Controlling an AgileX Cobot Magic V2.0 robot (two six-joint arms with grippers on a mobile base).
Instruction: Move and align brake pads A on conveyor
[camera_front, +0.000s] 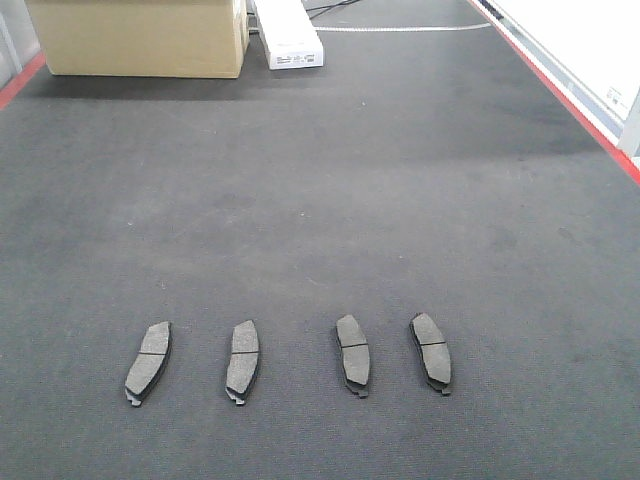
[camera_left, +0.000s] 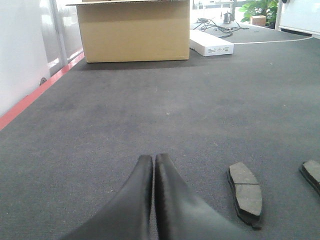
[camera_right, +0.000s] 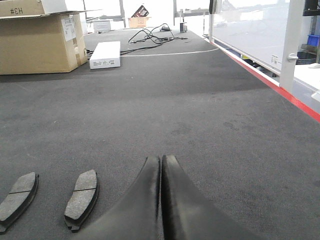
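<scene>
Four brake pads lie in a row across the near part of the conveyor (camera_front: 320, 200), each pointing roughly away along the belt. Going from the left: the far-left pad (camera_front: 148, 363) leans its far end to the right, the second pad (camera_front: 242, 360) leans a little the same way, the third pad (camera_front: 353, 354) leans its far end to the left, and the far-right pad (camera_front: 431, 352) leans left too. The gap between the middle two looks a touch wider than the others.

The left pincer (camera_left: 153, 159) sits high over the belt with its two fingers pressed together and nothing between them; a pad lies just to its right. The right pincer (camera_right: 160, 159) is likewise closed and empty, with two pads on the belt to its left. Neither touches a pad.

From here I'd judge the row close to done, needing only trimming. To do that well, I'd open a pincer wide before lowering, take a pad across its narrow width near the middle groove, and turn it gently so all four lie parallel. The felt may drag, so lift slightly instead of sliding. Far off stand a cardboard box (camera_front: 140, 37) and a white box (camera_front: 288, 38).
</scene>
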